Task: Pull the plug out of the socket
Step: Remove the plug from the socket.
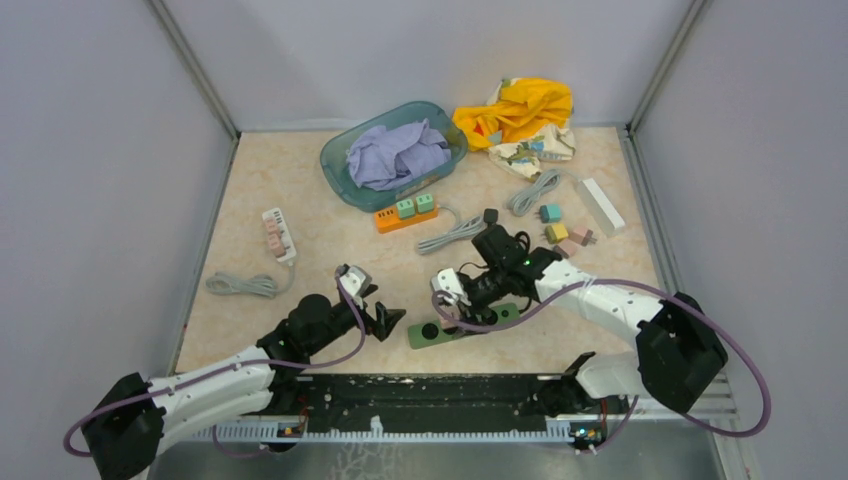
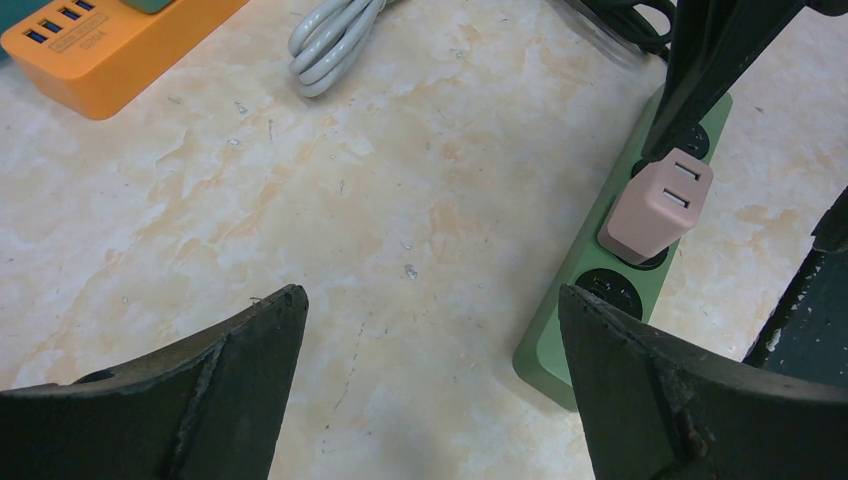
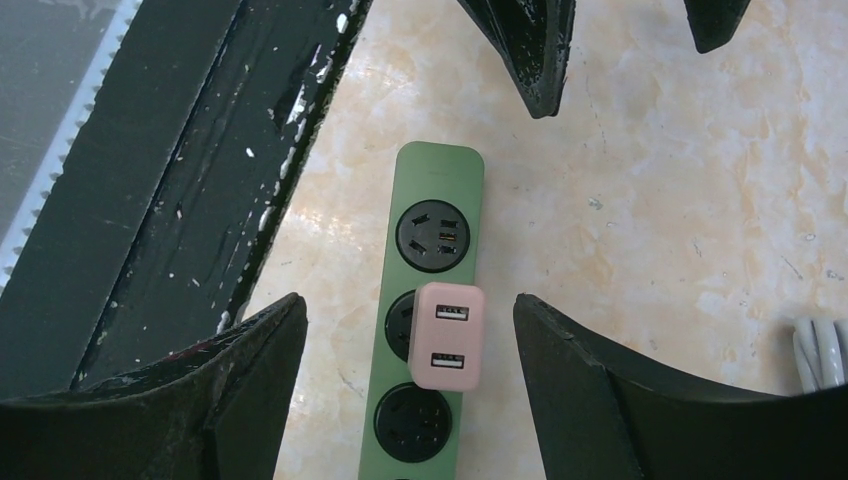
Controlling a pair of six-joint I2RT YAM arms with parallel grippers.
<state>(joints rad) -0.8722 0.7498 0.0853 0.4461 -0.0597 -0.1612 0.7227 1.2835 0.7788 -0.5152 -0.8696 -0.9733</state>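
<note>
Pink and blocky, the plug [image 3: 447, 335] sits in the green power strip [image 3: 440, 170], with an empty socket on either side of it along the strip. Two small slots show on its top face. The strip lies flat on the marbled bench [image 1: 300, 200], close to the near edge and just in front of the black rail that carries the arm bases.

The right pincer [image 3: 405, 305] hangs directly over the plug with its jaws spread. One dark finger stands on each side of the plug, and bare strip and bench show between them in the wrist view. From the left wrist camera, one of those fingers [image 2: 700, 70] reaches down right beside the plug [image 2: 656, 205]; I cannot tell whether it touches.

The left pincer [image 2: 432, 295] is spread wide and holds nothing. It sits low over bare bench just beside the end of the strip [image 2: 550, 340], pointing toward it.

Farther back lie an orange power strip [image 1: 400, 215] carrying two green adapters, a grey coiled cable [image 1: 450, 235] beside it, and a white power strip [image 1: 280, 235] to the left with its own cable bundle. A teal basket [image 1: 340, 165] holds lilac cloth, a yellow cloth [image 1: 520, 105] is heaped by the back wall, and several small coloured plugs [image 1: 557, 232] lie on the right.
</note>
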